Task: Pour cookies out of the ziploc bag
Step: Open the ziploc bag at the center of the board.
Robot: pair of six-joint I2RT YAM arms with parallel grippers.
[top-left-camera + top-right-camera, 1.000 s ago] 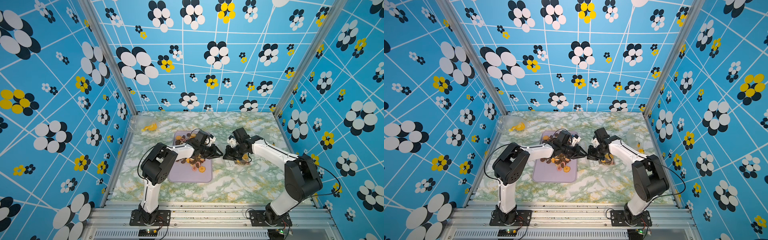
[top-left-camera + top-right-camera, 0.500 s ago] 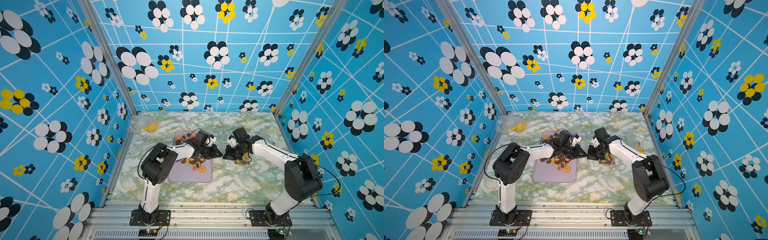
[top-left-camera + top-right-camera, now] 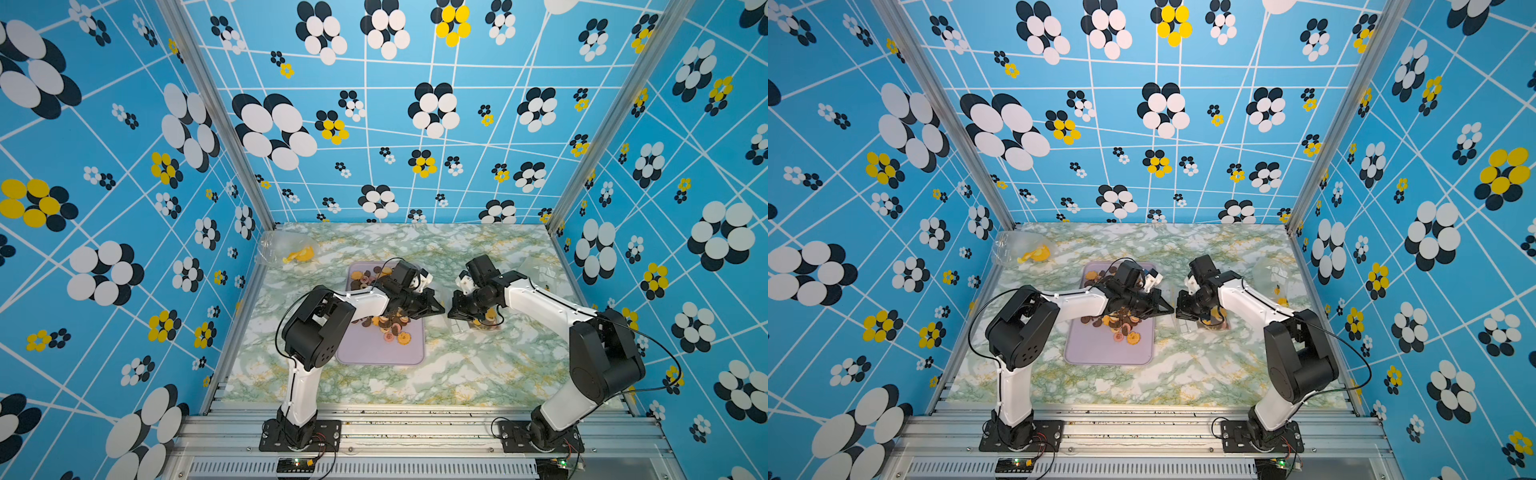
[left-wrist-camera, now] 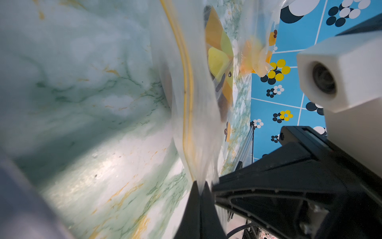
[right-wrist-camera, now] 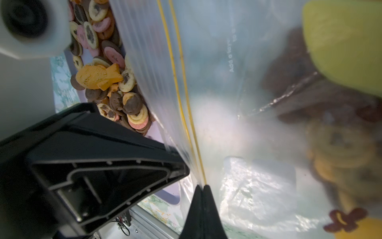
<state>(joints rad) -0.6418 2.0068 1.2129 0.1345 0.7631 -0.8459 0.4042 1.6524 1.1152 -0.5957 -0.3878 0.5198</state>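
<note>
The clear ziploc bag (image 3: pixel 478 327) (image 3: pixel 1205 325) lies on the marble table just right of the lilac tray (image 3: pixel 374 353). A few cookies (image 3: pixel 489 320) still show inside it, blurred in the right wrist view (image 5: pixel 341 144). More cookies (image 3: pixel 388 328) (image 5: pixel 109 82), brown, tan and pink, lie heaped on the tray. My left gripper (image 3: pixel 440 309) (image 4: pixel 200 184) is shut on the bag's rim, with plastic pinched between its tips. My right gripper (image 3: pixel 451 314) (image 5: pixel 201 186) is shut on the same rim by the yellow zip line (image 5: pixel 182 93). The two grippers meet tip to tip.
A second clear bag (image 3: pixel 291 251) with a yellow piece lies in the back left corner. Another crumpled clear bag (image 3: pixel 540 270) rests near the right wall. Patterned blue walls enclose the table on three sides, and a metal rail (image 3: pixel 415 415) runs along the front.
My left gripper's jaws have closed onto the bag's rim. Both arms have stayed almost where they were.
</note>
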